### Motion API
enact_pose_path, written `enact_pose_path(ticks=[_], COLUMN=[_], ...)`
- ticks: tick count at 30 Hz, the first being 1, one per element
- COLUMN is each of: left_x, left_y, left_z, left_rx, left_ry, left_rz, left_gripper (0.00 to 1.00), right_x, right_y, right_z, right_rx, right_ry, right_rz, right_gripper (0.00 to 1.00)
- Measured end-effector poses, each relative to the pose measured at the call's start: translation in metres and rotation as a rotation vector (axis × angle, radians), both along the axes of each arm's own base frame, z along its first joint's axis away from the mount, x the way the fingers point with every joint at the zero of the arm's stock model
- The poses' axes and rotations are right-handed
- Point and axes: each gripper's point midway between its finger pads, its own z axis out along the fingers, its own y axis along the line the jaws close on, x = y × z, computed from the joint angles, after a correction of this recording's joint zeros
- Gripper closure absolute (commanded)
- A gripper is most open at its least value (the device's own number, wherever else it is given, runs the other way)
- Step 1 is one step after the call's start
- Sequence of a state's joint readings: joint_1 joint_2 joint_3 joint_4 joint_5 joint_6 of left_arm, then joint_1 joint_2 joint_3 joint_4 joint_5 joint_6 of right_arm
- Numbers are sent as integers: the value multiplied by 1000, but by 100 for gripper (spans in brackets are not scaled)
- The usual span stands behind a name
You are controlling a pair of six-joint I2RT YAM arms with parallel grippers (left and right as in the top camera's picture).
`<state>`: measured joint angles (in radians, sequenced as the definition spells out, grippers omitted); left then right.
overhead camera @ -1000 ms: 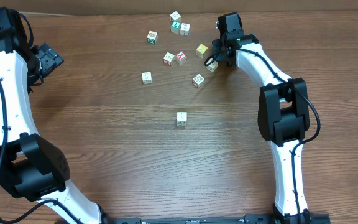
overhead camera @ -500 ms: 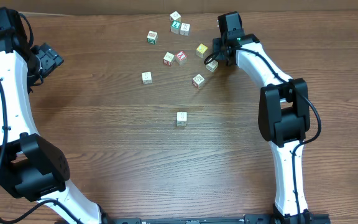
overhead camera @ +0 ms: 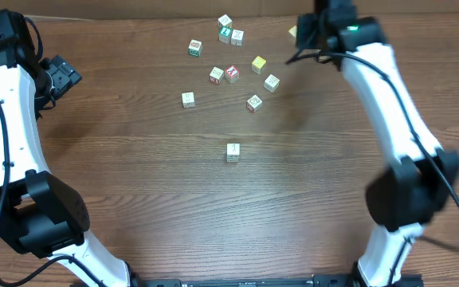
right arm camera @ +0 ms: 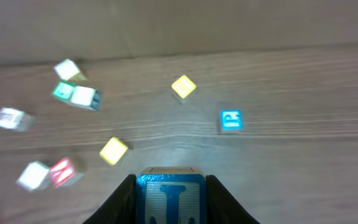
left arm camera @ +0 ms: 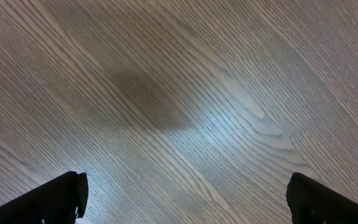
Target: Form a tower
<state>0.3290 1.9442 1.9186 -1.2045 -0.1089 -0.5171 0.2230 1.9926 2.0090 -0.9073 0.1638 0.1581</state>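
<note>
My right gripper [right arm camera: 171, 202] is shut on a wooden cube [right arm camera: 171, 186] with a blue letter face, held up off the table. In the overhead view that gripper [overhead camera: 301, 33] is near the far edge, and a loose cube on the table shows pale yellow at its tip. The tower [overhead camera: 233, 151] stands alone mid-table as a whitish-topped square; its height cannot be told from above. My left gripper [overhead camera: 64, 76] hovers at the far left. Its jaws [left arm camera: 185, 199] stand wide open over bare wood.
Several loose cubes lie scattered at the far centre, among them a yellow one [overhead camera: 259, 63], a red one [overhead camera: 232, 73] and a pale one [overhead camera: 271, 81]. The right wrist view shows a blue cube [right arm camera: 230, 121] and a yellow cube [right arm camera: 183, 86] below.
My right gripper closed on a cube among the loose ones, then rose and swung toward the far edge with it. The left arm has not moved.
</note>
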Motion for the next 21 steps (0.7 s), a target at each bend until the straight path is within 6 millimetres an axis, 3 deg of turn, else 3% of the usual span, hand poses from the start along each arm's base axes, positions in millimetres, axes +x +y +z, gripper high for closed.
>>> enact_pose_path(ticks=[3,6,9,17,21], left_x=[0,0,0,0,0], left_y=[0,0,0,0,0], left_z=[0,0,0,0,0], left_rx=[0,0,0,0,0], left_ry=[0,0,0,0,0], left_rz=[0,0,0,0,0], left_gripper=[0,0,0,0,1], right_x=[-34,-62,-77,-116,-133], right_y=[0,6,11,15,18], right_z=[23,10,-23,-144,-179], right_rx=[22,55,75,73,68], right_ry=[43,167,291,537,581], right_rz=[27,70,85,85,98], right_gripper=[71,71,71,71,70])
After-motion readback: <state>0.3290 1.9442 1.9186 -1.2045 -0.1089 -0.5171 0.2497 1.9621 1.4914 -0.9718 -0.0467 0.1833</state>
